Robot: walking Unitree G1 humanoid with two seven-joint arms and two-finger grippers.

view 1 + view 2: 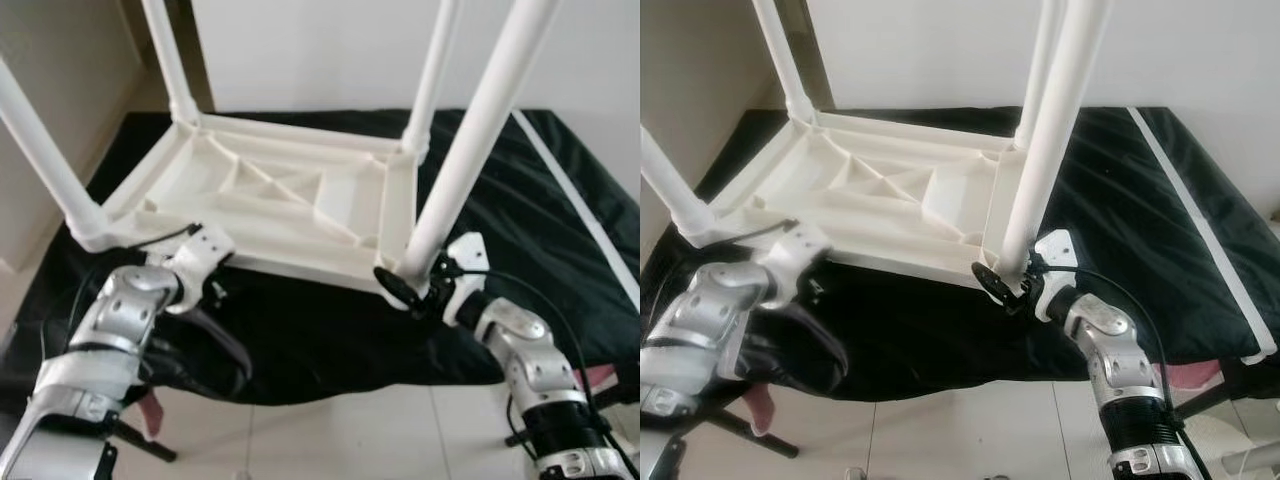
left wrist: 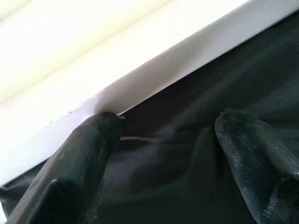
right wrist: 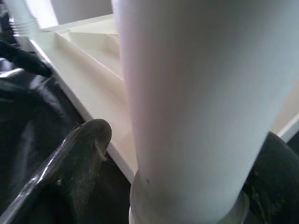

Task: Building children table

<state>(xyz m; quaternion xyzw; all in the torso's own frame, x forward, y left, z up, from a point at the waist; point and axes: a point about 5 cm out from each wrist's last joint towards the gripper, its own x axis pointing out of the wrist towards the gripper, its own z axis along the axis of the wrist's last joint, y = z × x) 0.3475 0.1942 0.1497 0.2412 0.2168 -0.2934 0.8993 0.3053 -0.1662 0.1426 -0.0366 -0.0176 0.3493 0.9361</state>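
A white plastic children's table point(image 1: 270, 190) lies upside down on a black cloth point(image 1: 330, 330), its legs pointing up. My right gripper point(image 1: 408, 290) is at the near right corner, shut on the base of the near right leg point(image 1: 470, 150). In the right wrist view that leg point(image 3: 201, 102) stands between the two black fingers point(image 3: 79, 158). My left gripper point(image 2: 166, 128) is open at the table's near edge point(image 2: 140, 79), close to the near left leg point(image 1: 50, 160). One of its fingers point(image 2: 88, 149) touches the white rim, with the cloth below.
The cloth drapes over a low platform down to a white tiled floor point(image 1: 350, 440). A white strip point(image 1: 585, 210) runs along the cloth at the right. A pale wall point(image 1: 320, 50) stands behind, and a beige wall point(image 1: 50, 80) on the left.
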